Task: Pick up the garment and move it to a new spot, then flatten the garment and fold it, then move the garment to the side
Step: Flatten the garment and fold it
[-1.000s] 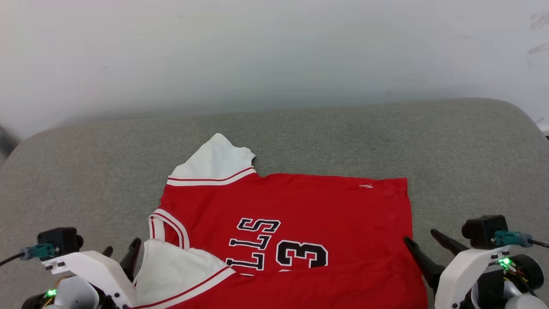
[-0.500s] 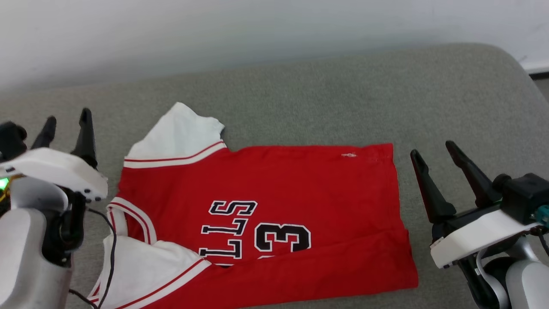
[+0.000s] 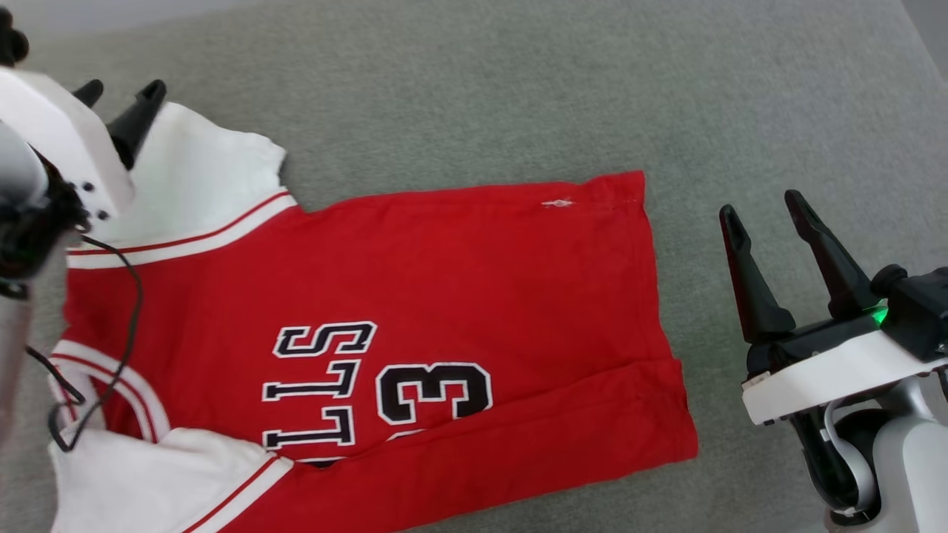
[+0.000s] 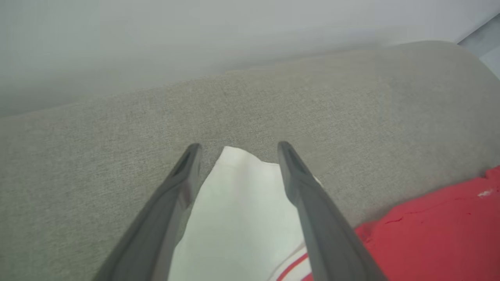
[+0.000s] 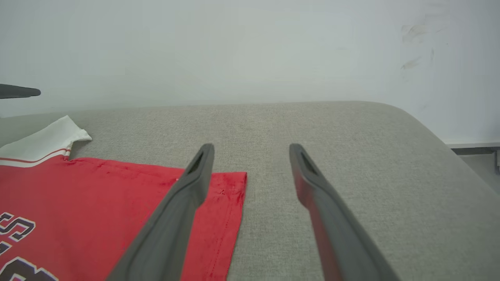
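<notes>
Left claw (image 3: 122,89): open, above white sleeve (image 3: 200,170)
Right claw (image 3: 760,203): open, near red jersey (image 3: 444,281) hem
Support: grey cushion (image 3: 481,89)

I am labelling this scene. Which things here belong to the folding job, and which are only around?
Job:
red jersey
left gripper, open at its white sleeve
right gripper, open beside its hem

Only around:
grey cushion beneath
white wall
black cable
</notes>
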Available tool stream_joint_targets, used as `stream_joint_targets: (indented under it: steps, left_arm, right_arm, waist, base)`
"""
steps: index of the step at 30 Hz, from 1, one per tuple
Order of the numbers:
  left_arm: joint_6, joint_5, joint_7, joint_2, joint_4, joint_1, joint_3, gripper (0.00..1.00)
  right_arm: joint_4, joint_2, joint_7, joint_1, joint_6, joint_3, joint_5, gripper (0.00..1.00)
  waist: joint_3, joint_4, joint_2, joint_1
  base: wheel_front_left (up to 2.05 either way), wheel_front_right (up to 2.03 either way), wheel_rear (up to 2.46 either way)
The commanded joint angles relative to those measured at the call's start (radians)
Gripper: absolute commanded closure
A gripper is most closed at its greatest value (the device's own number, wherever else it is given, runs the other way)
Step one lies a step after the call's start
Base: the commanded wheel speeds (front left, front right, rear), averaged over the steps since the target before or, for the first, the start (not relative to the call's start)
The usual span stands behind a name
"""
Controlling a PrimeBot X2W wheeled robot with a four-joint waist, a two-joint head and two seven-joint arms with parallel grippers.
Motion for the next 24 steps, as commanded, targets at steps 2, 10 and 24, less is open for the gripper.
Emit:
stream_joint_targets:
  steps: [2,10,24]
  left_arm:
    - [-0.015,-0.012,0.075,0.025,0.015,-0.041,-0.017,0.00]
    - [-0.005,-0.049,0.380,0.117,0.072,-0.154,-0.060,0.00]
    - [0.073,-0.123,0.516,0.067,0.169,-0.030,-0.079,1.00]
  right_arm:
    - [0.004,0.009,-0.007,-0.022,0.000,0.005,0.007,0.00]
    - [0.022,0.023,-0.028,-0.041,0.000,0.031,0.036,0.00]
    - [0.076,0.008,-0.022,-0.061,0.000,0.037,0.095,0.00]
  waist:
    - [0.039,-0.036,0.0000,-0.0002]
    - [0.119,-0.095,0.0000,-0.0002]
    - [0.154,-0.116,0.0000,-0.0002]
  base:
    - [0.00,0.00,0.00]
    - [0.00,0.00,0.00]
    - [0.00,0.00,0.00]
